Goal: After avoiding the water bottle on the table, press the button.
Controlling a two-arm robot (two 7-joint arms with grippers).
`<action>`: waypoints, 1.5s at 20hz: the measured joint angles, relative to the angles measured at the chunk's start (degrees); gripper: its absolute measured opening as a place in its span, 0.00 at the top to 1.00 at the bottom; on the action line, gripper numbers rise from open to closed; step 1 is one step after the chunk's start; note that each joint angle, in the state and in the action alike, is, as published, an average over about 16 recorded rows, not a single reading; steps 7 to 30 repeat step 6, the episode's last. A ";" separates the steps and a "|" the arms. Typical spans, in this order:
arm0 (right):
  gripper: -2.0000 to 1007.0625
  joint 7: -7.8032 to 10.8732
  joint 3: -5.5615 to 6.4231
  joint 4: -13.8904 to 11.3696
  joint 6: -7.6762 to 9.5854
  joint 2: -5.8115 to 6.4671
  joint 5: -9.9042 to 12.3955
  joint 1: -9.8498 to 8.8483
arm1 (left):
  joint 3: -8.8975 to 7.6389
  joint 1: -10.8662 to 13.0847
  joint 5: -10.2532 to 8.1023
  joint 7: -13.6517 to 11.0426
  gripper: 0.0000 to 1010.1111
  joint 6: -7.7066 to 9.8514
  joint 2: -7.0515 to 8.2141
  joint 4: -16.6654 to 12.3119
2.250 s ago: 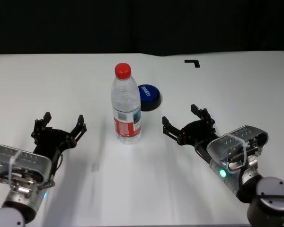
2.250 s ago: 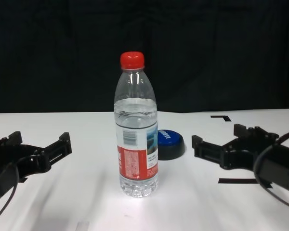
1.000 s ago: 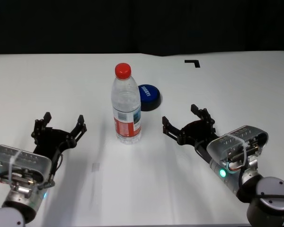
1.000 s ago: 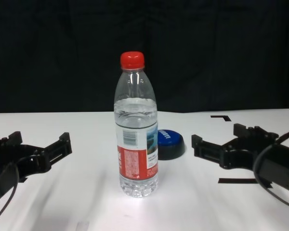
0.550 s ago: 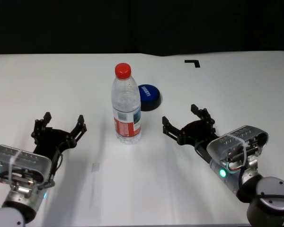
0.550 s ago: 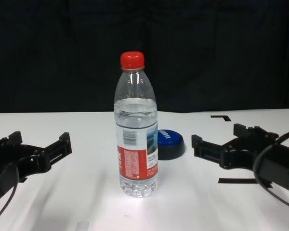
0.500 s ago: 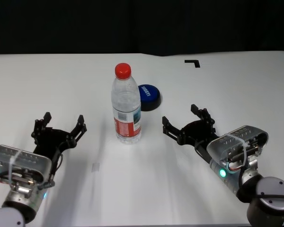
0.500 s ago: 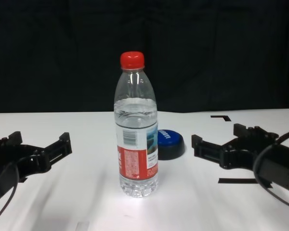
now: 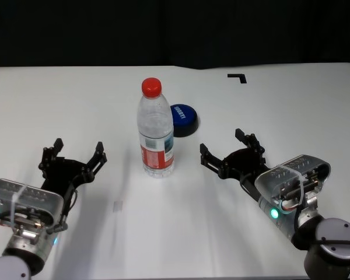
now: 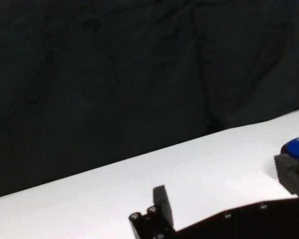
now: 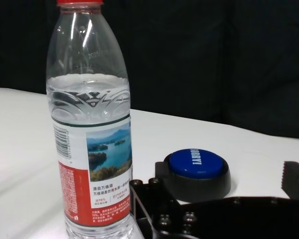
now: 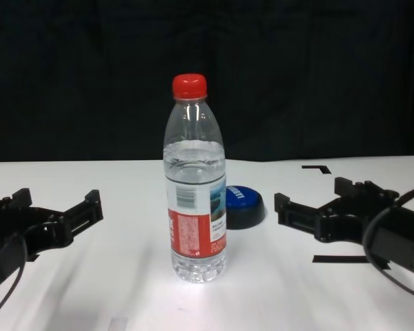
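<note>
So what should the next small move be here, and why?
Probably the right gripper, open and nearest, should advance toward the button, keeping to its right. The water bottle stands upright in front-left of it, blocking the left gripper, open and idle.

Water bottle [image 9: 156, 129] stands upright mid-worktop [image 9: 76, 99], clear plastic w/ red screw cap, cap on. Water fills it to about the shoulder. Red-and-white label round the lower half, barcode on one side, small lake photo on another. Nothing touching it.

Button [image 9: 183, 119] sits at approx 1 o'clock from the bottle, just behind it, close but apart. Low round dome, blue top w/ white lettering, black base, flat on the worktop, much shorter than the bottle. In the chest view the bottle hides its left edge.

Worktop is flat white, thin black tape marks: a corner mark far right, a short strip nearer the right side.
</note>
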 joint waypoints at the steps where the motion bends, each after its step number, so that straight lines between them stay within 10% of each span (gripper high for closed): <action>1: 0.00 0.00 0.00 0.00 0.00 0.00 0.00 0.00 | 0.00 0.00 0.00 0.00 0.01 0.00 0.00 0.00; 30: 0.00 0.00 0.00 0.00 0.00 0.00 0.00 0.00 | 0.00 0.00 0.00 0.00 0.01 0.00 0.00 0.00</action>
